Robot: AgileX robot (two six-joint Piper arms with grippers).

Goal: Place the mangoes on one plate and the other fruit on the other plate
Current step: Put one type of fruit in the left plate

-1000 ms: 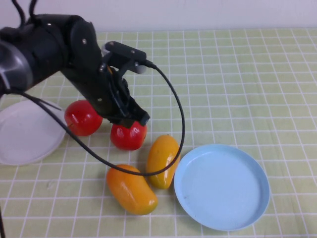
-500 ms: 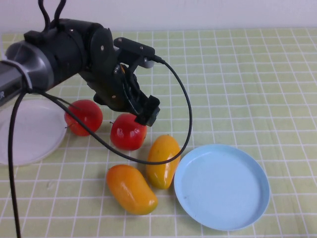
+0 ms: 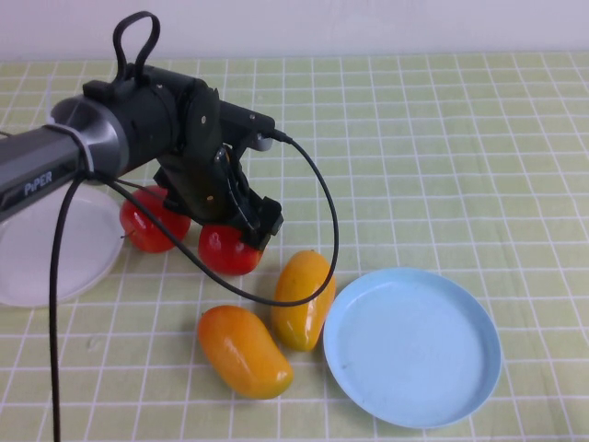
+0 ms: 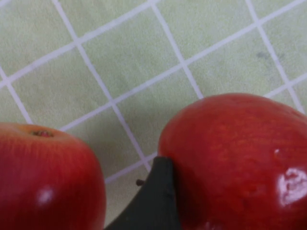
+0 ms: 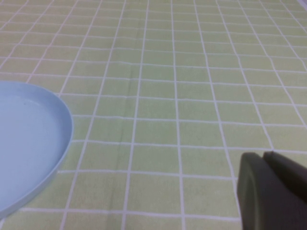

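One dark fingertip [image 4: 156, 201] of the left gripper [image 3: 241, 224] presses the side of a shiny red apple [image 3: 227, 250]; whether the jaws grip it I cannot tell. A second apple [image 3: 147, 224] sits just beside, next to the white plate [image 3: 46, 249]. Two glossy orange-yellow mangoes [image 3: 302, 296] [image 3: 243, 350] lie nearer, one lengthwise toward the robot, one slanted, beside the light blue plate [image 3: 414, 345]. The right gripper [image 5: 268, 194] hovers over checked cloth [image 3: 442, 138], shut and empty.
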